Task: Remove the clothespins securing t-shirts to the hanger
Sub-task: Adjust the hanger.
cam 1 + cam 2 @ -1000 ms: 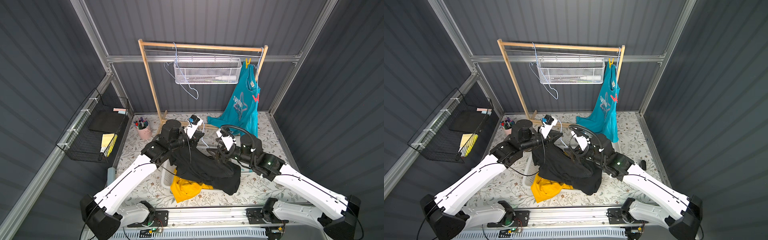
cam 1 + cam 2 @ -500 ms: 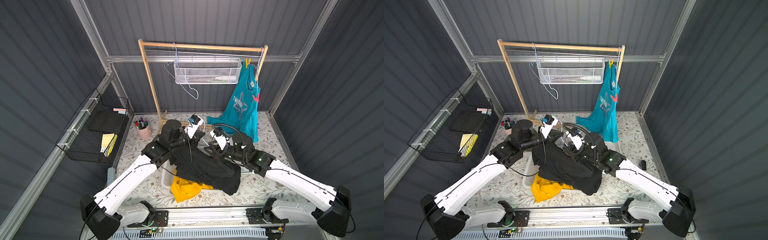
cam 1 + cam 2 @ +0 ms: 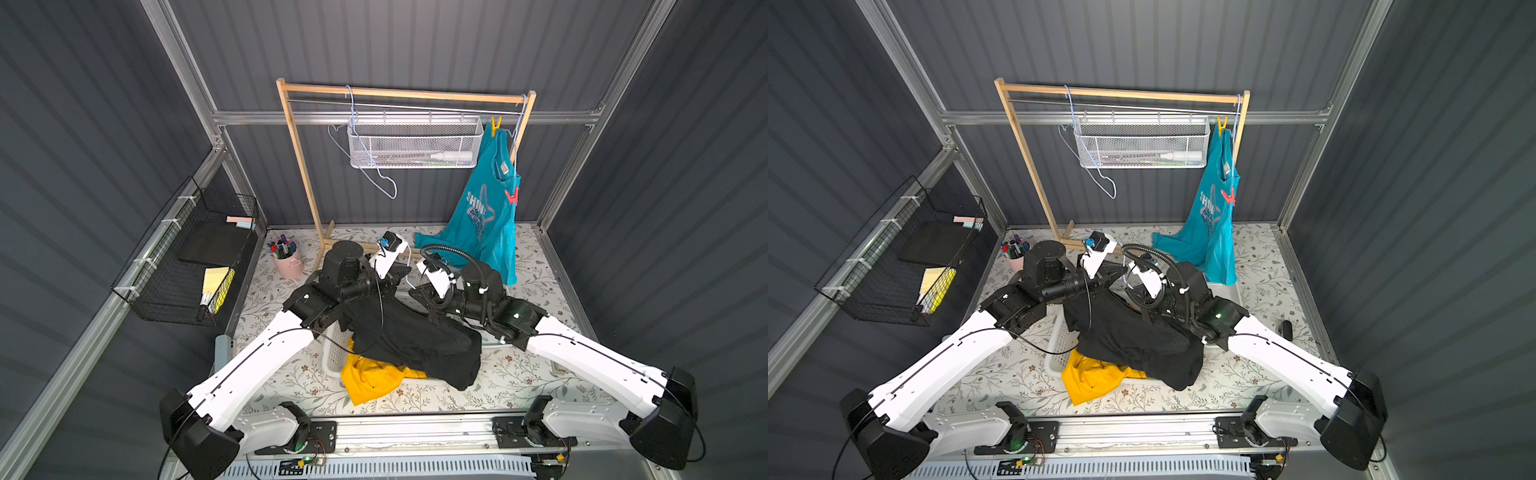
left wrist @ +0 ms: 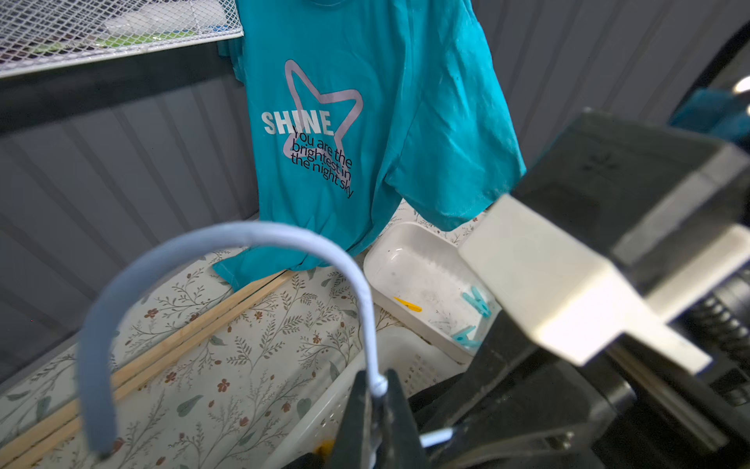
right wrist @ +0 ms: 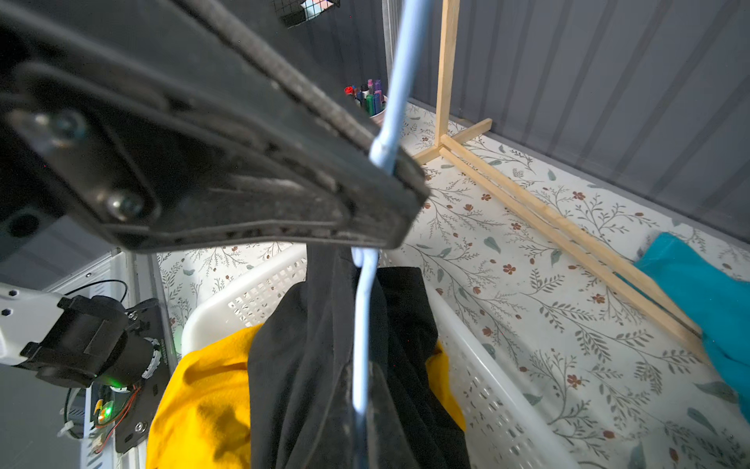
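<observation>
Left wrist view: shows left gripper (image 4: pixel 377 383) with jaws close on either side of hanger (image 4: pixel 227 239) neck, hook arching above; cannot tell whether pinching or slack. Shows also white tray (image 4: pixel 406 260) just beside basket (image 4: pixel 422 361) and below teal shirt (image 4: pixel 406 101), holding two teal pegs (image 4: pixel 479 302) and a loose yellow peg (image 4: pixel 408 304), all lying apart. Right wrist view: shows right gripper (image 5: pixel 360 406) closed on hanger's lower wire, amid black shirt (image 5: pixel 292 385) draped over basket rim, with yellow shirt (image 5: pixel 203 385) heaped beneath it inside. Shows, in both top views, teal shirt hanging at rack (image 3: pixel 299 166) right end, hem reaching rack's foot, pinned by yellow peg (image 3: pixel 496 126) at top and red peg (image 3: pixel 512 197) lower down; places both grippers close together above black shirt.
</observation>
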